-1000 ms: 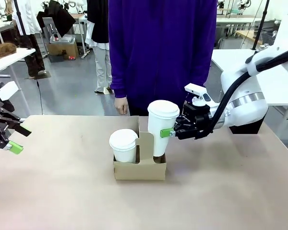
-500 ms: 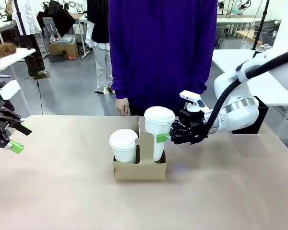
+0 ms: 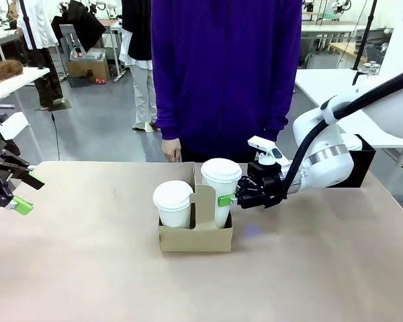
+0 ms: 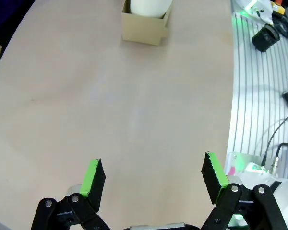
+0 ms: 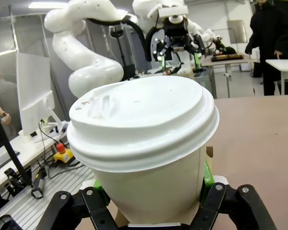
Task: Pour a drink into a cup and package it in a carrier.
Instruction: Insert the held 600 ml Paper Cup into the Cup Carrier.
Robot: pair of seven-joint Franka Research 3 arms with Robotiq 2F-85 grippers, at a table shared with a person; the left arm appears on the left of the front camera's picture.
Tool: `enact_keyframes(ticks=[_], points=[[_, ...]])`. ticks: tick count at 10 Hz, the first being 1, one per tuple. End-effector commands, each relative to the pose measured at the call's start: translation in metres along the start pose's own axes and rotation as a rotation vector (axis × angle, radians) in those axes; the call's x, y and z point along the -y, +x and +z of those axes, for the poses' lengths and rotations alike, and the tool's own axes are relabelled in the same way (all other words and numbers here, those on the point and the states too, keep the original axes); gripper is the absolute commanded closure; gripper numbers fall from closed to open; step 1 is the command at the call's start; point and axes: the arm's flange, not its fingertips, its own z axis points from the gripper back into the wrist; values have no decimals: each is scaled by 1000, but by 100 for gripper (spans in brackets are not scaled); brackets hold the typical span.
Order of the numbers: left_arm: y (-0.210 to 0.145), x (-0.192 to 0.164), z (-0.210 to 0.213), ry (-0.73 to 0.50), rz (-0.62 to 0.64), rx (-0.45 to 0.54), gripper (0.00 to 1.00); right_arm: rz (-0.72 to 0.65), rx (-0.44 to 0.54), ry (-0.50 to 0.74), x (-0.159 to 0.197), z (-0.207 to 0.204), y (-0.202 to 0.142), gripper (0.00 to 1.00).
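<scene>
Now 2 lidded cups [image 3: 219, 189] in carrier [image 3: 195, 237].

Robotics laboratory. White tables [image 3: 342, 84] stand in rows across a grey floor [image 3: 101, 127]. Cabling [image 4: 278, 139] and an emergency-stop button [image 5: 61, 149] sit beside the workbench [image 3: 107, 268].
</scene>
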Motion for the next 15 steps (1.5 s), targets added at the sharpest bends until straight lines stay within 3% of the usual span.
enact_keyframes(ticks=[1,7,8,15], points=[[2,1,1,-6,4,21,0,34,-54,9,10,0,-5,20],[2,1,1,-6,4,21,0,60,-111,24,18,-1,-18,20],[2,1,1,-6,4,21,0,66,-116,30,18,-1,-19,0],[2,1,1,-6,4,21,0,137,-192,-57,9,43,6,0]])
